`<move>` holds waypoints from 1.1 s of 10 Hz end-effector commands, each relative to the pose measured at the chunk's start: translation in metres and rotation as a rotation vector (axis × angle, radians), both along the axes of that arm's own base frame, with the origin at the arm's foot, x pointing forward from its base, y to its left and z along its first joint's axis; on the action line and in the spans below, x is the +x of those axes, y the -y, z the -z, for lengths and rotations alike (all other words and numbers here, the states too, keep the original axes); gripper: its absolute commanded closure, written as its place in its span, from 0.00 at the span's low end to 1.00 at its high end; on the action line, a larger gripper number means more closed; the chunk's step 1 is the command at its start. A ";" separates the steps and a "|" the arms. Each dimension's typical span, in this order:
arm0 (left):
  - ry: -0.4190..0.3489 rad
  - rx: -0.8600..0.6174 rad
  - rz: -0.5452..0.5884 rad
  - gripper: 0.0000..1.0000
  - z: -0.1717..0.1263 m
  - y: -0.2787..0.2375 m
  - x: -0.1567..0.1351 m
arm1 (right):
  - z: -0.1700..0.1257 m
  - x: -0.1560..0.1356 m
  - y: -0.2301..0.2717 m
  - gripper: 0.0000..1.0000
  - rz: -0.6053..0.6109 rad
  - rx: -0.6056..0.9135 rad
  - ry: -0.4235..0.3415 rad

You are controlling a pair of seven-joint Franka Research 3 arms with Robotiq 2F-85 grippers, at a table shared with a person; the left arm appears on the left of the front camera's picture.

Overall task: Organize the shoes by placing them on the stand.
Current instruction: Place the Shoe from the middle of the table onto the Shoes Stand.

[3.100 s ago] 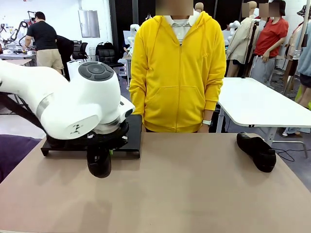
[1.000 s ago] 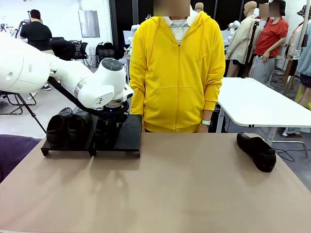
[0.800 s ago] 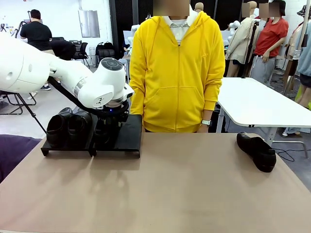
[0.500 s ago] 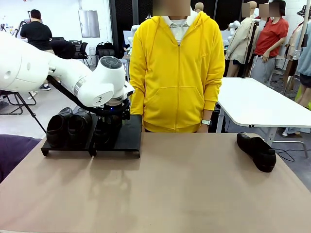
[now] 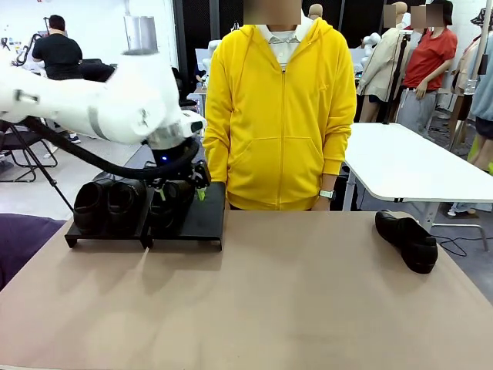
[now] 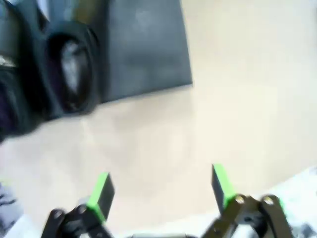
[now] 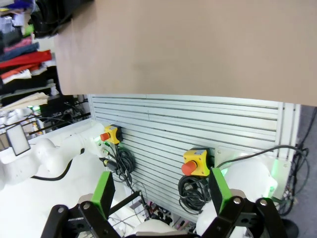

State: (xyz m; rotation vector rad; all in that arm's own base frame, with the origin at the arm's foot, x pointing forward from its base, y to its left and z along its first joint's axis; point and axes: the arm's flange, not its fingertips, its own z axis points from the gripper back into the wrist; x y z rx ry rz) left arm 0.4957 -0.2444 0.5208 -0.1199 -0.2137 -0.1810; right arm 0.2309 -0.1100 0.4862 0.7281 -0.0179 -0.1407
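Note:
Three black shoes sit on the low black stand point(image 5: 202, 222) at the far left: two point(image 5: 91, 204) point(image 5: 123, 200) on its left tray, a third shoe point(image 5: 165, 210) on the left half of its right tray. My left gripper point(image 5: 182, 191) hangs open in the air on the near side of the stand, clear of that third shoe, holding nothing. In the left wrist view its gripper point(image 6: 161, 191) is open over the tabletop, with the third shoe point(image 6: 72, 69) and the bare tray point(image 6: 143, 49) beyond. A fourth shoe point(image 5: 406, 240) lies on the table at the far right. My right gripper point(image 7: 161, 193) is open and empty.
A person in a yellow hoodie point(image 5: 281, 116) stands at the far side of the brown table point(image 5: 293, 308), hands down. The right wrist view looks past the table's edge at a slatted panel point(image 7: 198, 129) with two yellow stop buttons point(image 7: 195, 161).
My left gripper has opened, let go of the third shoe on the right tray, and lifted clear of it. The fourth shoe and the person have not moved.

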 end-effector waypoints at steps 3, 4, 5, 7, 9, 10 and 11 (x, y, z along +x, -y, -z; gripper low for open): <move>-0.040 -0.196 0.113 0.00 -0.025 -0.136 -0.110 | -0.002 0.000 0.000 0.00 -0.006 0.016 0.017; 0.001 -0.347 0.067 0.00 -0.021 -0.182 -0.132 | -0.002 0.000 0.000 0.00 -0.006 0.016 0.017; 0.026 -0.457 -0.005 0.00 -0.008 -0.218 -0.149 | -0.002 0.000 0.000 0.00 -0.006 0.016 0.017; 0.087 -0.608 -0.054 0.00 0.031 -0.263 -0.152 | -0.002 0.000 0.000 0.00 -0.006 0.016 0.017; 0.028 -0.452 0.009 0.00 -0.008 -0.227 -0.153 | -0.002 0.000 0.000 0.00 -0.006 0.016 0.017; 0.028 -0.452 0.009 0.00 -0.008 -0.227 -0.153 | -0.002 0.000 0.000 0.00 -0.006 0.016 0.017; 0.028 -0.452 0.009 0.00 -0.008 -0.227 -0.153 | -0.002 0.000 0.000 0.00 -0.006 0.016 0.017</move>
